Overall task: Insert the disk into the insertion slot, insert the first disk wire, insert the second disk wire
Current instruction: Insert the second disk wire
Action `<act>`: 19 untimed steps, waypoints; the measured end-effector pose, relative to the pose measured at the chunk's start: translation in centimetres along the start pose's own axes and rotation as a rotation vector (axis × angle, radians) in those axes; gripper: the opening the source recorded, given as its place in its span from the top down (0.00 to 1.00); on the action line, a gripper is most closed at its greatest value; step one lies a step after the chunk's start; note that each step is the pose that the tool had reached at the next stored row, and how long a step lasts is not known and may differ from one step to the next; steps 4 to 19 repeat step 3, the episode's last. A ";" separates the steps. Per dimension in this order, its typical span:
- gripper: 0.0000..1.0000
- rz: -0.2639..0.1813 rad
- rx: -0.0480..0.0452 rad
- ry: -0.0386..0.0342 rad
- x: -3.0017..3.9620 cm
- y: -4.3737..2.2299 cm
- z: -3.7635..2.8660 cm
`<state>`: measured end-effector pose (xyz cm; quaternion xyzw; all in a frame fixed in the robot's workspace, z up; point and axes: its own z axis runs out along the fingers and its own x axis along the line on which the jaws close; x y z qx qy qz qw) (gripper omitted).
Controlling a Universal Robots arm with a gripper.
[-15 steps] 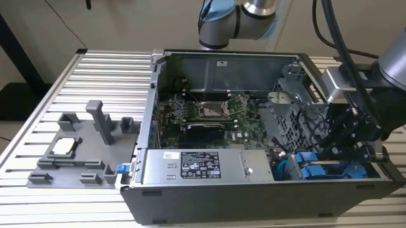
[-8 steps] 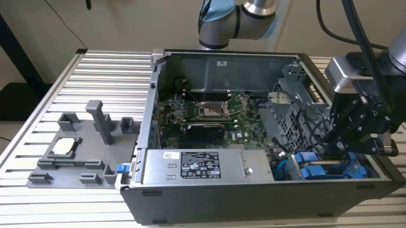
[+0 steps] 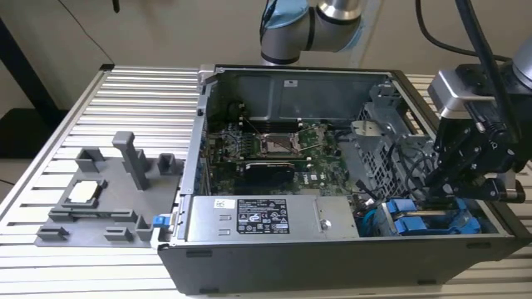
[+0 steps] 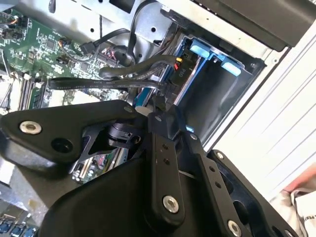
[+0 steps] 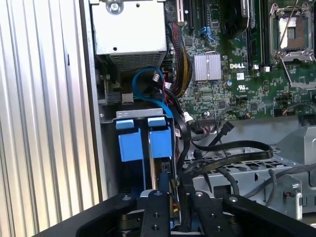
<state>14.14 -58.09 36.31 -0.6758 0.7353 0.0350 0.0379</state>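
Reaching down into the open computer case (image 3: pixel 275 274), the gripper (image 3: pixel 453 190) hangs at the right of the exterior view, right above the blue drive carriers (image 3: pixel 432 221) in the lower right corner of the chassis. In the first wrist view those blue-railed bays (image 5: pixel 143 140) sit at centre frame, and the insertion slot (image 5: pixel 132 148) looks filled: the disk (image 5: pixel 160 143) appears seated edge-on between the blue frames, so step one reads as done. Black fingers (image 5: pixel 157 217) come together low in that frame around a dark cable (image 5: pixel 182 163) with its connector (image 5: pixel 165 170) at the drive's edge; whether they pinch it or just flank it, I cannot tell. My judgement: we're on a disk wire now, with at least one wire left unconfirmed
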 end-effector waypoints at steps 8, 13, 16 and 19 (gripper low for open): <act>0.76 0.000 0.0000 0.0000 0.00 0.00 -0.02; 0.76 0.000 0.0000 0.0000 0.00 0.00 -0.02; 0.76 0.000 0.0000 0.0000 0.00 0.00 -0.02; 0.76 0.000 0.0000 0.0000 0.00 0.00 -0.02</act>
